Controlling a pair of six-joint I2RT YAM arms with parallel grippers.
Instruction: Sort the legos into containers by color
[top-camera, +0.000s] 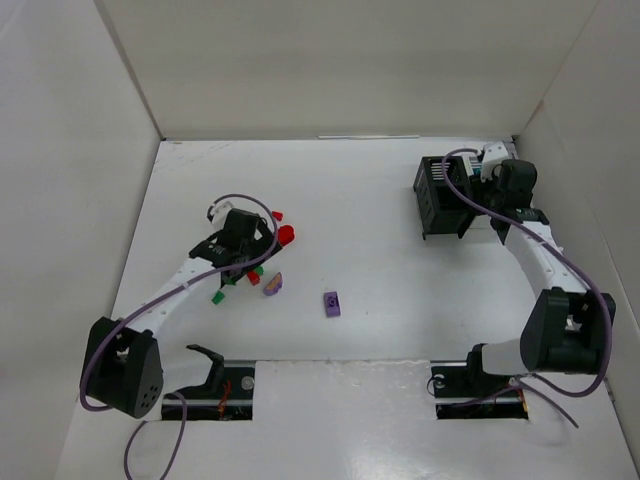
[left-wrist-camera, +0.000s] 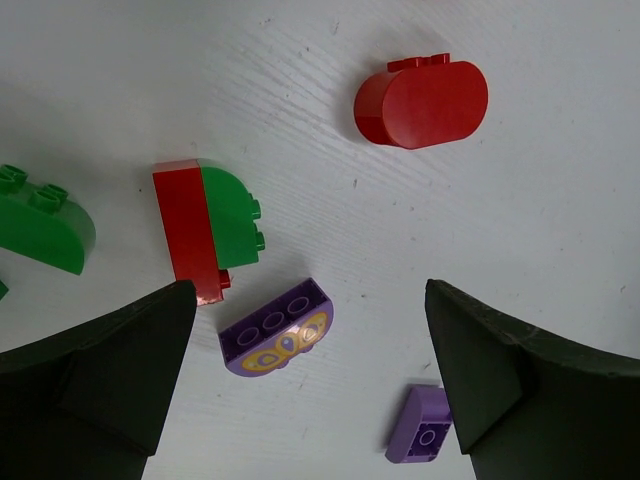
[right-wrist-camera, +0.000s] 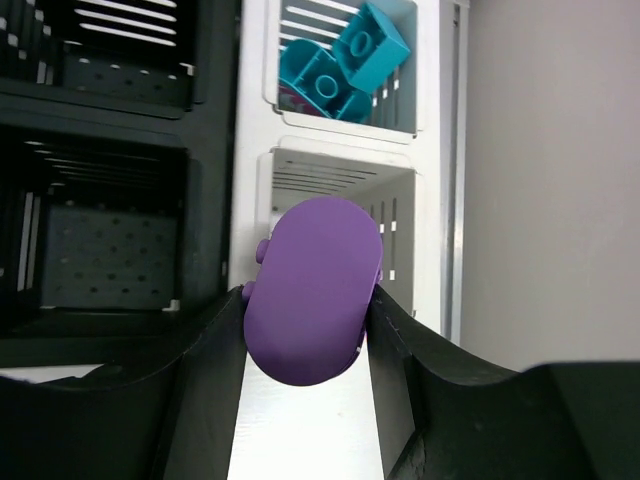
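Right gripper (right-wrist-camera: 310, 302) clamped on purple lego (right-wrist-camera: 314, 255), white container (right-wrist-camera: 340, 148) just ahead (teal legos (right-wrist-camera: 340, 60) in the one beyond). Centre over the opening before releasing. Left gripper (left-wrist-camera: 310, 300) jaws wide apart over patterned purple lego (left-wrist-camera: 277, 332).

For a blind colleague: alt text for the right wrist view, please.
The right end effector grips a rounded purple brick before a white bin; teal bricks lie in the next white bin, black bins at left.

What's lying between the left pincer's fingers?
Left wrist view: a purple patterned brick and a smaller lilac brick lie within the span of the open left pincer.
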